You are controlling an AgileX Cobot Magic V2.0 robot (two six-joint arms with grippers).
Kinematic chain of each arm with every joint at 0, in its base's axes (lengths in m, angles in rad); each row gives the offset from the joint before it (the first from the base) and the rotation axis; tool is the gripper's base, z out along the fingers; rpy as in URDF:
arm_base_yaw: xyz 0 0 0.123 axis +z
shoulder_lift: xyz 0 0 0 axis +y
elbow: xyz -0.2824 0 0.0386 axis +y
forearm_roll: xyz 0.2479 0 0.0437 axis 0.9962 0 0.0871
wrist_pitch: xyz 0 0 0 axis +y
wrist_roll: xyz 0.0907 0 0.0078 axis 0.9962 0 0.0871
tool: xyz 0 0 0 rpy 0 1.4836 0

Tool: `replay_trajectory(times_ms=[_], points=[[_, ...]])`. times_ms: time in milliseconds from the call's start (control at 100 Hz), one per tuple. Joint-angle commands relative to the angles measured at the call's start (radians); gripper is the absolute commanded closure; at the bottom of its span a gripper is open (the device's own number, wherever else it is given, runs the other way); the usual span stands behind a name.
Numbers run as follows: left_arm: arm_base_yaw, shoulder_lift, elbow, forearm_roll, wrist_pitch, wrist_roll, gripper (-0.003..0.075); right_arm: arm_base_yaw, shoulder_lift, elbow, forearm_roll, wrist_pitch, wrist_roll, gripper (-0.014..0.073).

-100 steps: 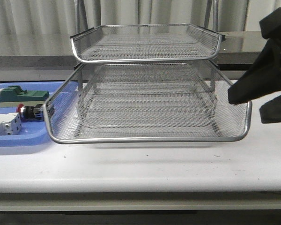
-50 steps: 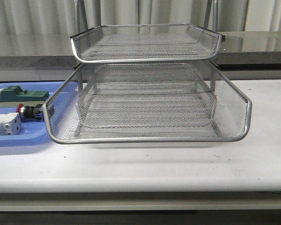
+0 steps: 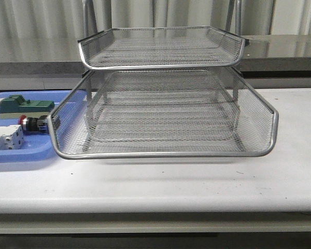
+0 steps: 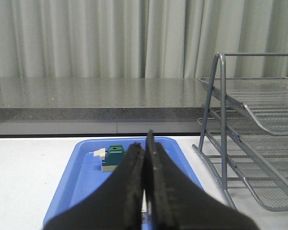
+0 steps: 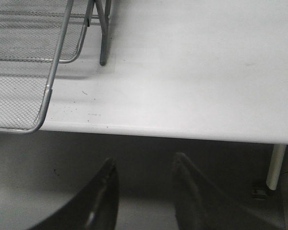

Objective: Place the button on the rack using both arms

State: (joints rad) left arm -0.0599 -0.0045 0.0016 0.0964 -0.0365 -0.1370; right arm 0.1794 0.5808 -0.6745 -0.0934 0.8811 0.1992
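Observation:
The button [image 3: 33, 123], red head and black body, lies on its side in the blue tray [image 3: 20, 153] at the far left, just beside the rack's lower left corner. The silver wire-mesh rack [image 3: 163, 111] stands in the middle of the table; it also shows in the left wrist view [image 4: 259, 143] and the right wrist view [image 5: 24, 72]. My left gripper [image 4: 146, 139] is shut and empty, held short of the near end of the blue tray [image 4: 81, 167]; the button is hidden behind its fingers. My right gripper [image 5: 144, 167] is open and empty, off the table's front edge. Neither arm shows in the front view.
In the blue tray lie a green-topped block [image 3: 22, 105], also in the left wrist view [image 4: 114, 156], and a white breaker-like block [image 3: 5, 139]. The white table's front edge [image 5: 182, 133] runs across the right wrist view. A grey ledge and curtains stand behind.
Earlier the right arm filled the right side of the front view beside the rack; it has withdrawn out of that view. Nothing on the table moved.

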Motion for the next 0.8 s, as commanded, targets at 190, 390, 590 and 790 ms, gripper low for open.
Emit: replay_trajectory(times_ms=[190,390,590,790], points=[[-0.006,-0.032,0.043,-0.003,-0.080,-0.006,0.0740,-0.008,-0.010,-0.034,-0.021,-0.045,0.003,0.0659],[-0.006,-0.032,0.043,-0.003,-0.080,-0.006,0.0740,-0.008,-0.010,-0.034,-0.021,-0.044,0.003,0.0664],[-0.006,-0.032,0.043,-0.003,-0.080,-0.006,0.0740,-0.008,-0.010,-0.034,-0.021,-0.044,0.003,0.0664],[-0.006,-0.032,0.043,-0.001,-0.080,-0.006,0.0740,-0.008,-0.010,-0.034,-0.021,-0.044,0.003,0.0664]])
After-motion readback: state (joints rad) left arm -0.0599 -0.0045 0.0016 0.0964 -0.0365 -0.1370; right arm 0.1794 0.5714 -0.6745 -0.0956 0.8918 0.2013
